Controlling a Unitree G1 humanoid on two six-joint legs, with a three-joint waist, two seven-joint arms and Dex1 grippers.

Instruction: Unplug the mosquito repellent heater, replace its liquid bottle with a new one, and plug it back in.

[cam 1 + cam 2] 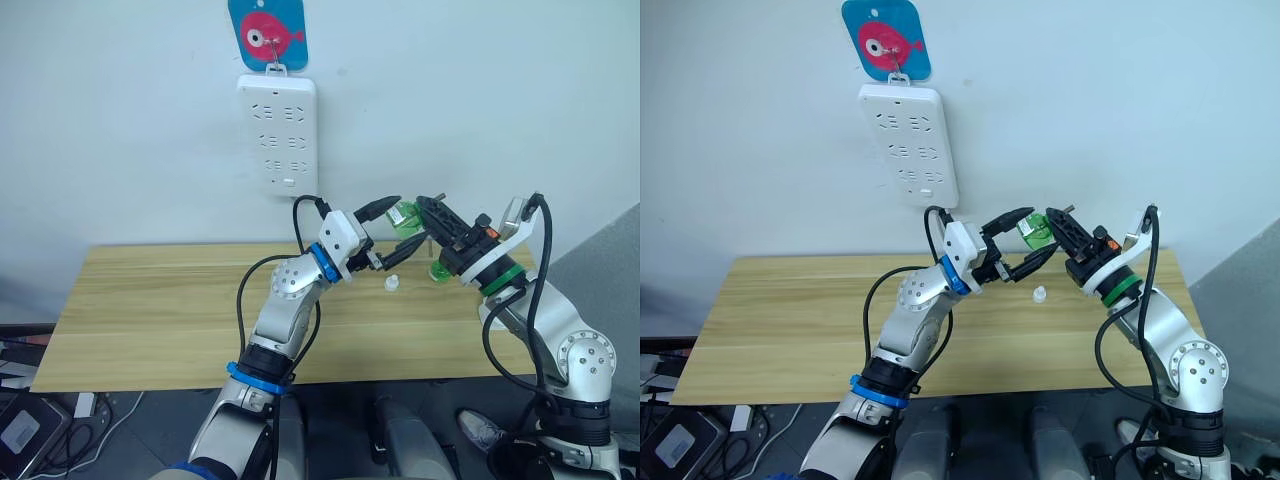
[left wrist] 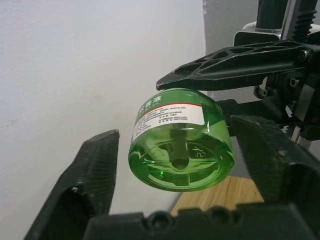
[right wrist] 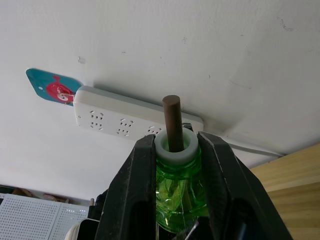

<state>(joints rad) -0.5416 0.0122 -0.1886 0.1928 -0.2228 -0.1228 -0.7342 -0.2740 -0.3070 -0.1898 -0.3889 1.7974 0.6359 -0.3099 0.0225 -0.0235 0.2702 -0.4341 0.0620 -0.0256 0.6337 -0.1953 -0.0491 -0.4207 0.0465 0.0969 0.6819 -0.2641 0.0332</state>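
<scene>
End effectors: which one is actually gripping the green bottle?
The right end effector, clamped on the green bottle at its neck; the left end effector stands open around its base.

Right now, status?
Right gripper shut on green bottle, wick exposed. Left gripper open around its base. Small white cap on table.

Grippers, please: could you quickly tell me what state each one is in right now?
Left gripper: open, fingers either side of the green bottle, not clamping.
Right gripper: shut on the green bottle's neck.

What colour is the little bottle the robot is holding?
The bottle is see-through bright green, with a white neck and a brown wick. The left wrist view shows it best.
</scene>
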